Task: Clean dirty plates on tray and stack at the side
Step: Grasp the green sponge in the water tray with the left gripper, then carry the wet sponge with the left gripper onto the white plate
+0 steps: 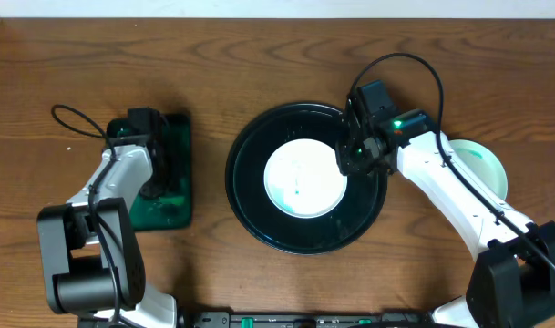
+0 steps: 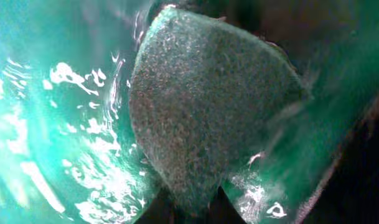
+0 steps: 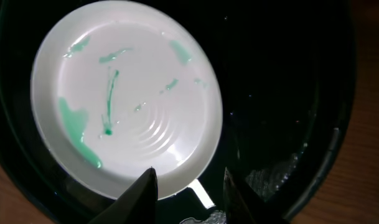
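Hovering part-open, the right hand (image 3: 190,180) brackets the rim of the smeared white plate (image 3: 127,93), flat in the black tray (image 3: 289,93); likely light, stiff, slick, so pinch that rim. Farther off, the left hand (image 1: 157,173) sits closed at the sponge (image 2: 208,106).

black tray (image 1: 245,210) — round, glossy, raised rim, frame centre | white plate (image 1: 304,178) — flat in the tray's middle, green smears and streaks on its face | mint plate (image 1: 488,164): right of frame, outside tray, partly covered
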`<state>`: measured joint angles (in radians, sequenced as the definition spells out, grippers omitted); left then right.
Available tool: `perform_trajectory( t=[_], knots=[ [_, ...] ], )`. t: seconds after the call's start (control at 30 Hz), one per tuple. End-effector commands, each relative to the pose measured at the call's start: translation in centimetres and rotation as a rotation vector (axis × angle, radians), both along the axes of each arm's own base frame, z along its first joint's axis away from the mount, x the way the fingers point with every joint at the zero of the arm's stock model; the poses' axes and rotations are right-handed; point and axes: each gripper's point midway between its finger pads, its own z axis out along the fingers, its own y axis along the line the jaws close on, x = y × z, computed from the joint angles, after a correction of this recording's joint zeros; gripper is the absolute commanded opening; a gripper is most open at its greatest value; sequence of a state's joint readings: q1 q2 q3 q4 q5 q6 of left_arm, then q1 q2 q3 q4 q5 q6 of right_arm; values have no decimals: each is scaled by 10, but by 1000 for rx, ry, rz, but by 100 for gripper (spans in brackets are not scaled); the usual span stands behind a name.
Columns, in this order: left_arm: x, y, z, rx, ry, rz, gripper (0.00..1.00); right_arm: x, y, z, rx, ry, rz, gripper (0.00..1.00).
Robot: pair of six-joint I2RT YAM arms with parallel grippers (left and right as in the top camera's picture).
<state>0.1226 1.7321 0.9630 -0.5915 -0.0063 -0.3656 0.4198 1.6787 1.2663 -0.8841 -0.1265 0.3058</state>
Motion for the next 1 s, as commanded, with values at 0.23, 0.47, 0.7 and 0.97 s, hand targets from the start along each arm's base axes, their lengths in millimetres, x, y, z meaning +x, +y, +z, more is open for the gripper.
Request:
perform_trajectory(
  t=[0.23, 0.47, 0.7, 0.97],
  knots=[
    [-3, 7, 80, 33, -33, 7, 7, 12, -10, -44, -92, 45, -20, 33],
    [-3, 4, 142, 44, -217, -2, 7, 3, 20, -98, 62, 182, 155, 36],
    [1, -68, 159, -170, -293, -197, 7, -4, 22, -122, 142, 278, 127, 1],
    [8, -173, 117, -285, -191, -394, 7, -3, 4, -128, 41, 297, 10, 1]
  ],
)
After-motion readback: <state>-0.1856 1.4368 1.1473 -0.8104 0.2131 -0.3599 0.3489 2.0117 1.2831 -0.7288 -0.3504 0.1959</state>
